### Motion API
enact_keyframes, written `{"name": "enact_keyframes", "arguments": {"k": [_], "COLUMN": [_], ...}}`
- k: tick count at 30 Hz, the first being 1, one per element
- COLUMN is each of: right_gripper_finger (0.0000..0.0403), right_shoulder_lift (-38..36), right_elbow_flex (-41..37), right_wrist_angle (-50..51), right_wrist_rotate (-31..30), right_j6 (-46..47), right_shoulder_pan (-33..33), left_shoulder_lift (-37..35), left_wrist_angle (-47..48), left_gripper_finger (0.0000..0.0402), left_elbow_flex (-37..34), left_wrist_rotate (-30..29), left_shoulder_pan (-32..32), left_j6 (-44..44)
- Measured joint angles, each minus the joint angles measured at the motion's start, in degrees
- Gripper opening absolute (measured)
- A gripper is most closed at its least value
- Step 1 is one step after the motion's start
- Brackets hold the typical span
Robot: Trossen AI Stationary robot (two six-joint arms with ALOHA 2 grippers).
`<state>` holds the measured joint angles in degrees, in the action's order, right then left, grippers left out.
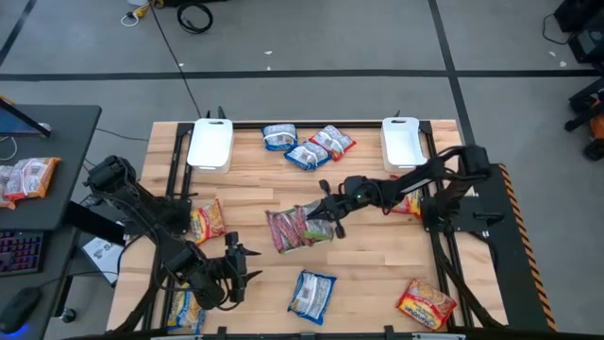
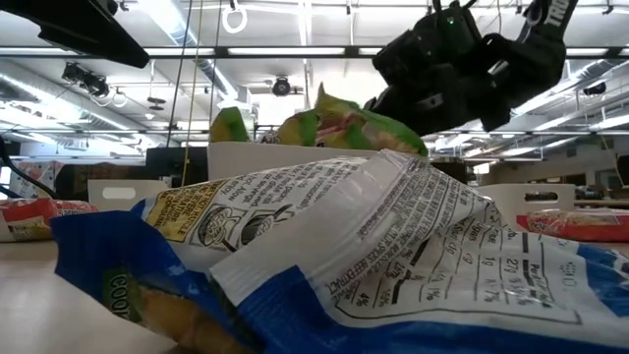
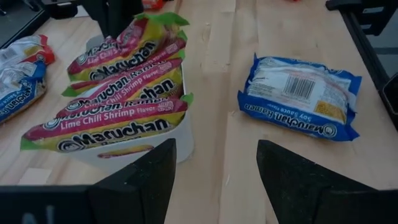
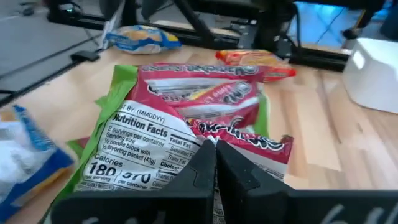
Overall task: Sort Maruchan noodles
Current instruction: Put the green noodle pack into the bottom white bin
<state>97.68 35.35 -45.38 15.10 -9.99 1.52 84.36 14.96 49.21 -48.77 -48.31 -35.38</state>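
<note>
— Two arms over the table; what's the right gripper (image 1: 327,213) doing?

— Its fingers are pinched together at the green-and-pink noodle packets (image 1: 298,227), stacked in a white tray (image 3: 177,138) mid-table. Whether it actually grips one, I can't tell.

— And the left gripper (image 1: 247,263)?

— Spread wide, empty, near the front left, facing a blue packet (image 1: 312,293) lying flat.

— The rest?

— Two blue ones (image 1: 307,146) and a red one at the far middle, orange ones (image 1: 208,221) left and right, two white trays (image 1: 210,143) at the far edge.
</note>
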Motion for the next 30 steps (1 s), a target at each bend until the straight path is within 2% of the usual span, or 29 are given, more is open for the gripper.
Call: {"name": "enact_keyframes", "arguments": {"k": [6, 11, 18, 24, 27, 30], "right_gripper_finger": [0.0015, 0.0021, 0.0078, 0.0132, 0.0144, 0.0145], "right_shoulder_lift": [1.80, 1.52, 0.58, -5.53, -9.29, -11.44], "right_elbow_flex": [0.00, 0.00, 0.17, 4.54, 8.88, 14.89], "right_wrist_angle": [-7.38, -7.49, -3.94, 12.82, 27.00, 44.47], "right_wrist_rotate": [-5.29, -9.76, -9.55, -9.71, -10.16, -13.13], "right_j6": [0.82, 2.73, 5.52, 4.31, 3.01, 2.72], "right_shoulder_pan": [0.03, 0.01, -1.18, -2.57, -3.70, -4.99], "left_shoulder_lift": [0.00, 0.00, 0.00, 0.00, -0.02, -0.02], "left_wrist_angle": [0.16, 0.37, 0.59, 9.79, 11.90, 11.09], "left_gripper_finger": [0.0226, 0.0226, 0.0226, 0.0226, 0.0226, 0.0226], "left_elbow_flex": [0.00, 0.00, 0.00, 0.02, -1.68, -4.84], "left_wrist_rotate": [-0.02, 0.00, 0.24, 2.67, 2.54, 2.62], "left_shoulder_pan": [0.00, -0.14, -0.17, -0.17, -0.17, -0.16], "left_j6": [-0.07, -0.36, -0.52, -9.98, -15.28, -19.00]}}
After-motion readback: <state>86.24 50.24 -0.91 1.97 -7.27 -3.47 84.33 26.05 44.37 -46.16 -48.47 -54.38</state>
